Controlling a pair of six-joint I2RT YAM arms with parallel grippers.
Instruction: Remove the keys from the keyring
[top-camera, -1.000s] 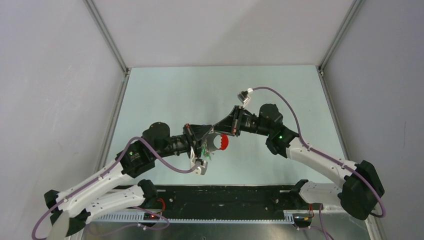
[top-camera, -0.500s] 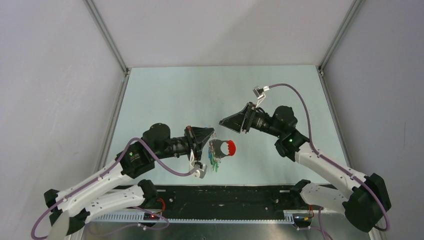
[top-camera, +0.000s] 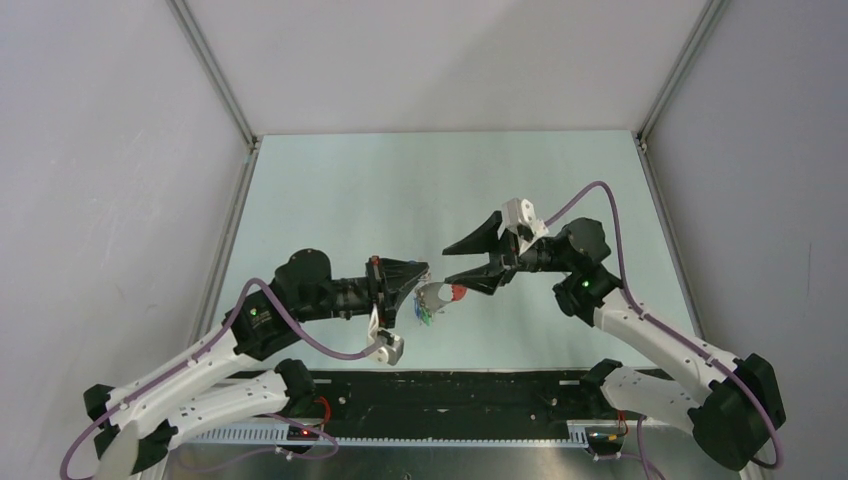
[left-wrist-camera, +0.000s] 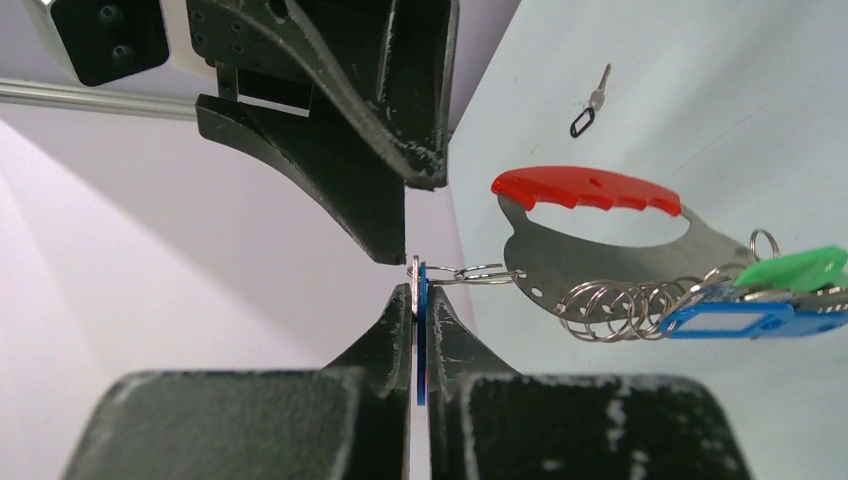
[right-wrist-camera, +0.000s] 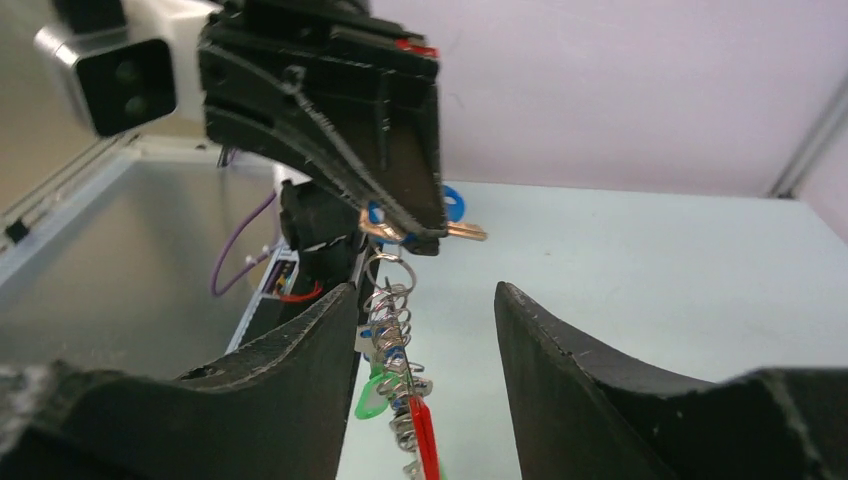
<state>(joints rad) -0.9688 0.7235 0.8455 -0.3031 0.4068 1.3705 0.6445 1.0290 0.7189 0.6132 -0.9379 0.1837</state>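
Blue-tagged key (left-wrist-camera: 421, 340) clamped edge-on between the closed fingers of the left gripper (left-wrist-camera: 417, 305), held in the air above the pale green table (top-camera: 350, 190), near its middle. Hanging from that key by a small split ring: the keyring (left-wrist-camera: 600, 255), red loop (left-wrist-camera: 585, 188) uppermost in the left wrist view, a row of rings strung along its lower edge. Clustered at the right end of that row, the other keys (left-wrist-camera: 740, 322), tagged blue and green. Just right of the bunch, the right gripper (top-camera: 446, 266), fingers spread wide and touching nothing, with the dangling keyring showing between them in the right wrist view. Far off on the table, well apart from everything else, a lone black-tagged key (left-wrist-camera: 592, 103).
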